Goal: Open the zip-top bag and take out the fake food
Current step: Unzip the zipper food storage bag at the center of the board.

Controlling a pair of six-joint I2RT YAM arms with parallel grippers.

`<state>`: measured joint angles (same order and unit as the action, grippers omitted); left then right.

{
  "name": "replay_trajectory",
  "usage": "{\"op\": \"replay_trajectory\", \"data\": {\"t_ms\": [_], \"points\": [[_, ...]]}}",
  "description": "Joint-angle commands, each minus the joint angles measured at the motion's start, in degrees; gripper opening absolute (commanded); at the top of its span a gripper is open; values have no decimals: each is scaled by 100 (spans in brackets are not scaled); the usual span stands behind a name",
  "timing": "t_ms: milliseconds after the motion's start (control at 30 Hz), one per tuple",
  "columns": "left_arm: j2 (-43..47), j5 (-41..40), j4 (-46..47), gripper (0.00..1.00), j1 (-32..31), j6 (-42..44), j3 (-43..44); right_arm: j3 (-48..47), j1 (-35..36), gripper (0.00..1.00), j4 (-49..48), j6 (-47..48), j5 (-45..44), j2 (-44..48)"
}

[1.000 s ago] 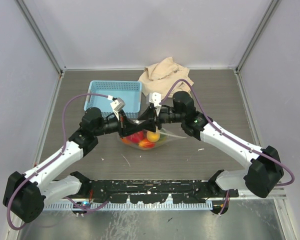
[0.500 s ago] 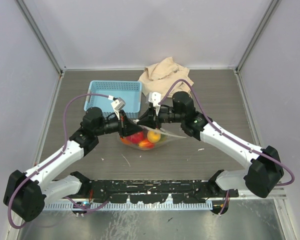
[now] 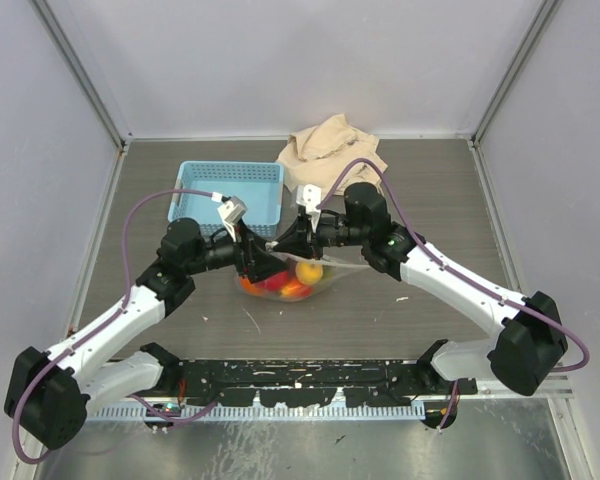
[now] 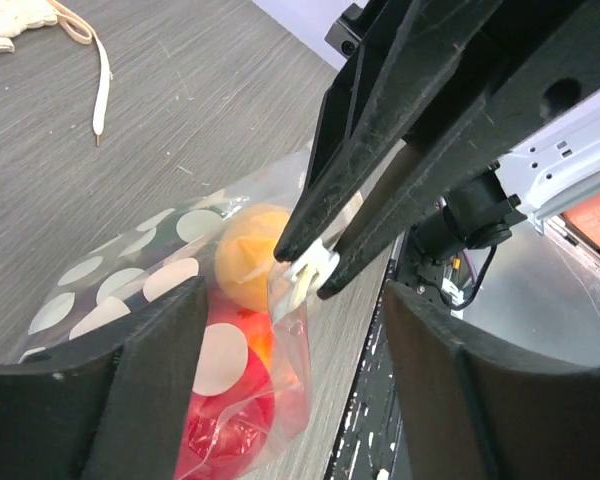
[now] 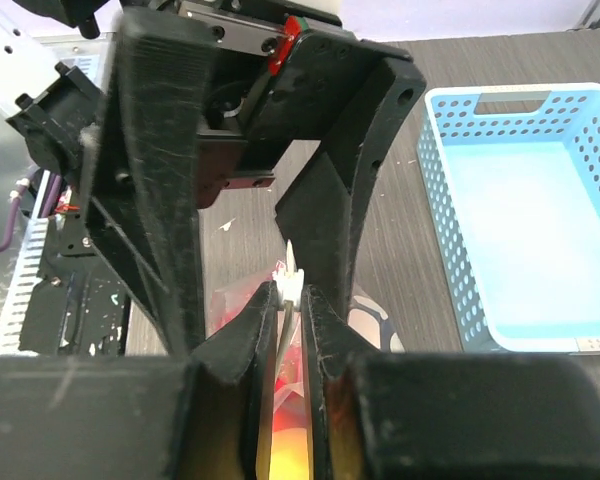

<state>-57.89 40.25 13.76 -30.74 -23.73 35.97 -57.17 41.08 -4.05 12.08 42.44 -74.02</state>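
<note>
Near the middle of the desk (image 3: 440, 190), just on the near side of the light blue basket (image 3: 230, 168): zip-top bag (image 3: 285, 285), clear plastic with white dots, lower part resting on the wood-grain surface, body bulging with fake food (image 3: 305, 271). Seen through the plastic from the left wrist view: orange-yellow piece (image 4: 245, 260) uppermost, red piece (image 4: 220, 420) below and touching it.

Closed to a narrow slit on the bag's white zip strip (image 5: 288, 285): right gripper (image 3: 285, 245), strip end poking up between the fingertips, top edge of the bag raised by that pinch. Spread wide, with one finger (image 4: 150, 340) on either side of the bag's upper corner and nothing clamped: left gripper (image 3: 260, 262). Impossible to tell whether those fingers touch the plastic. Both grippers nose to nose over the bag, arms angled inward from either side.

At the far edge of the desk, just right of the basket and well apart from the zip-top bag: beige cloth bag (image 3: 330, 145), crumpled, its drawstring (image 4: 100, 80) trailing across the surface.
</note>
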Motion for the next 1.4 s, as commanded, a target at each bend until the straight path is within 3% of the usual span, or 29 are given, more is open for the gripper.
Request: {"op": "replay_trajectory", "data": {"t_ms": [0, 67, 200, 400, 533, 733, 833, 1000, 1133, 1300, 1367], "points": [[480, -106, 896, 78, -20, 119, -344, -518, -46, 1, 183, -62, 394, 93], [616, -151, 1037, 83, -9, 272, -454, -689, -147, 1, 370, -86, 652, 17], [770, -56, 1338, 82, -15, 537, -614, -870, -321, 1, 567, -125, 1025, -76], [744, 9, 1559, 56, -12, 446, -687, -916, -382, 1, 690, -118, 1205, -186], [659, 0, 1694, 47, -21, 317, -686, -935, -382, 1, 721, -118, 1249, -274], [533, 36, 1726, 26, -11, 310, -603, -954, -397, 1, 760, -110, 1275, -292], [483, 159, 1530, 10, -11, 426, -435, -946, -418, 1, 800, -87, 1243, -277], [450, 384, 459, 6, -11, 1067, 110, -903, -593, 1, 815, -87, 1241, -196], [408, 464, 345, 4, -11, 1249, 320, -925, -601, 1, 754, -251, 1229, -213], [291, 598, -481, 3, -11, 1920, 733, -918, -604, 1, 756, -345, 1188, -184], [229, 613, -253, 3, -11, 1893, 554, -876, -604, 1, 748, -342, 1165, -148]]}}
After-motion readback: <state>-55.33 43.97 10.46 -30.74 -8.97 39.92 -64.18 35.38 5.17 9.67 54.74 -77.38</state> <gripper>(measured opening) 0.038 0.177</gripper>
